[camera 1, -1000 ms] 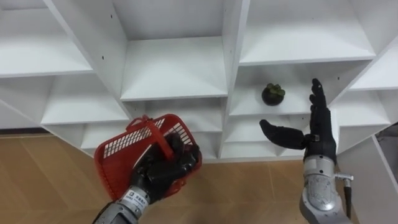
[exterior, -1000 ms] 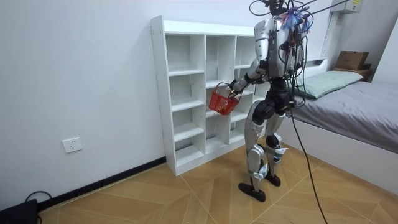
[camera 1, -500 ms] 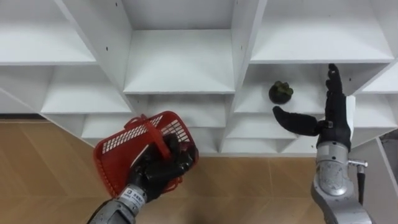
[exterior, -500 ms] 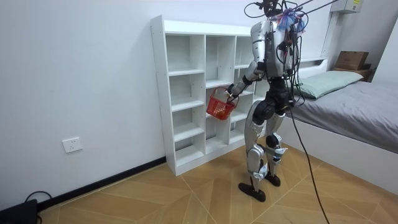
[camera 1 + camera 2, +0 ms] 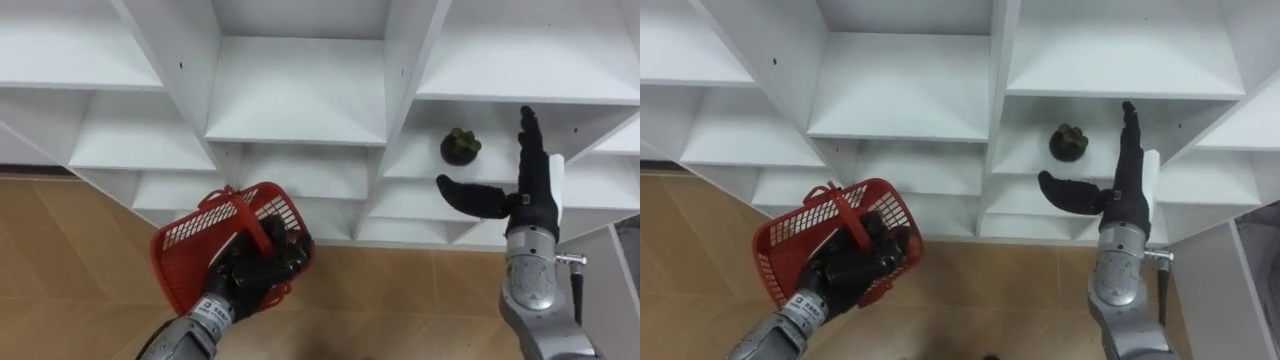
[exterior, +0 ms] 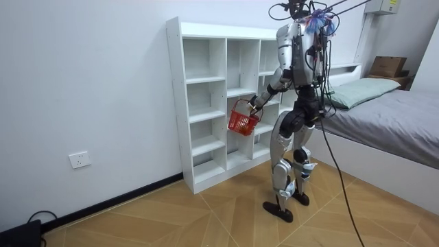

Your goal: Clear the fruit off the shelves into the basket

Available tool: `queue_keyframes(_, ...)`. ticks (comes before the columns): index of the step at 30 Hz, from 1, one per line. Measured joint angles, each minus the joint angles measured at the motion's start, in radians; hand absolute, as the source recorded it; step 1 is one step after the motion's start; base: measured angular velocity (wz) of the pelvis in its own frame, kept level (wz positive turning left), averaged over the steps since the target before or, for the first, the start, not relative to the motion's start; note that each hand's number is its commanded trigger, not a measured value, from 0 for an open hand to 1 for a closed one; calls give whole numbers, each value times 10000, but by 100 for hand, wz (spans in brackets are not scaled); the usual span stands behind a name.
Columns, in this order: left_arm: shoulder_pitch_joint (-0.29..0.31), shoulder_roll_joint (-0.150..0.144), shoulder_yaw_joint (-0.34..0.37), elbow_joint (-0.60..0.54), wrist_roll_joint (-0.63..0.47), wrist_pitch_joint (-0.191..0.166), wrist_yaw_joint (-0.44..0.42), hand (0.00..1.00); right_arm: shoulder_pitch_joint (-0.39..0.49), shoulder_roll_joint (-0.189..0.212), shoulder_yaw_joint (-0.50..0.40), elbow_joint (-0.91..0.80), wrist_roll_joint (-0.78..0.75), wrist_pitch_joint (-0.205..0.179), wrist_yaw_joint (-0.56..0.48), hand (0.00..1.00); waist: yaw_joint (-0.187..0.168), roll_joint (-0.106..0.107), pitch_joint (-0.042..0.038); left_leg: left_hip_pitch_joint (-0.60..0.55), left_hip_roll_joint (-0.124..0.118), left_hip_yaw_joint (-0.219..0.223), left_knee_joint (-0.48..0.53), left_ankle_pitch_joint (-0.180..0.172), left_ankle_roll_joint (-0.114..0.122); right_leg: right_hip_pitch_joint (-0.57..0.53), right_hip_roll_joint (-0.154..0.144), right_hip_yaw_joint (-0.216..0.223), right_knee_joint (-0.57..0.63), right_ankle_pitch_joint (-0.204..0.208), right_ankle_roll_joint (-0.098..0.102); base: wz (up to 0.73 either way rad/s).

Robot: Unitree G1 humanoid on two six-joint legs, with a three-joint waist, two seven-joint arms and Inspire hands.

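A dark round fruit with a leafy top, like a mangosteen, lies on a shelf in the right column of the white closet. My right hand is raised open just right of and below the fruit, fingers straight up and thumb out to the left, not touching it. My left hand is shut on the handle of a red plastic basket, held tilted in front of the lower shelves. What lies in the basket is hidden.
I stand facing the white closet on a wooden floor. Its other compartments look bare. A bed stands at the room view's right behind me, with a box near its head.
The basket has sunk lower in front of the closet. My right hand has come closer to the shelf with the fruit and stays open. The eye view has shifted a little.
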Motion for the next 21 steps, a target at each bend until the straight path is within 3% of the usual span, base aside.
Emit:
queue_keyframes(8,-116,-13,132,81,410,48,-20,100,-579,-48,-15,811,350,161,880,0,46,10,-6,-22,12,15,32,6,6,-80,-34,15,129,-1,-9,0)
queue_keyframes(14,-165,2,405,82,626,229,-30,100,-718,-261,-24,1090,334,650,1339,0,181,-25,-20,-42,-6,21,48,29,42,-125,-88,11,194,-5,-2,0)
queue_keyframes(21,-172,0,443,88,841,487,-29,100,-797,-281,-58,1179,347,883,1454,0,201,-134,-44,-133,-12,17,59,56,73,-253,-133,7,293,-13,11,0)
